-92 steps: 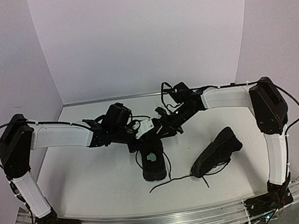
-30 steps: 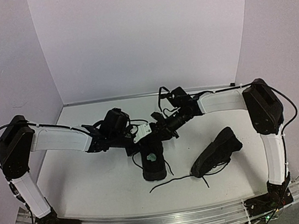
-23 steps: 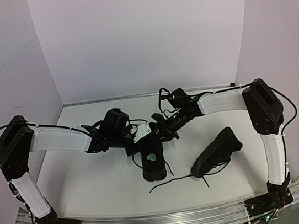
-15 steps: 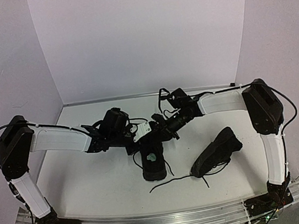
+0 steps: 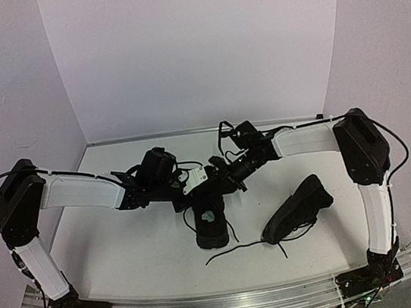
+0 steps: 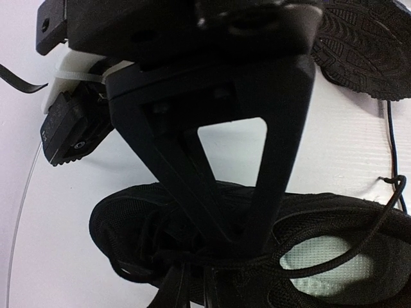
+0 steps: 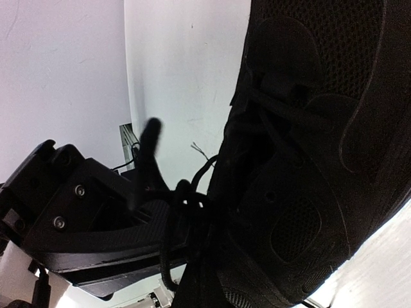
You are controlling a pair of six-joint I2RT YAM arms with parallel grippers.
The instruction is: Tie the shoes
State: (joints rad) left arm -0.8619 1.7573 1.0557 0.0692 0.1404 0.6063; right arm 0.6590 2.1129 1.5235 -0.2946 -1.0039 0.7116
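One black shoe (image 5: 212,229) stands upright mid-table, its pale insole label (image 5: 209,217) showing. The other shoe (image 5: 299,207) lies on its side to the right, sole toward the left wrist view (image 6: 366,45). My left gripper (image 5: 195,187) hangs over the upright shoe (image 6: 148,224). Its fingers (image 6: 221,247) meet in a V, shut on the black laces (image 6: 192,260) at the tongue. My right gripper (image 5: 219,183) faces it from the right. In the right wrist view its dark jaws (image 7: 199,221) look shut on the knotted laces (image 7: 186,191) beside the shoe (image 7: 308,128).
A loose lace end (image 5: 234,251) trails on the white table (image 5: 127,249) in front of the upright shoe. White walls (image 5: 198,48) close the back and sides. The metal rail (image 5: 227,304) with both arm bases runs along the near edge.
Since three seconds ago both grippers have shifted slightly left and drawn closer together over the upright shoe's laces. In the last second they have hardly moved. Both shoes stay put.
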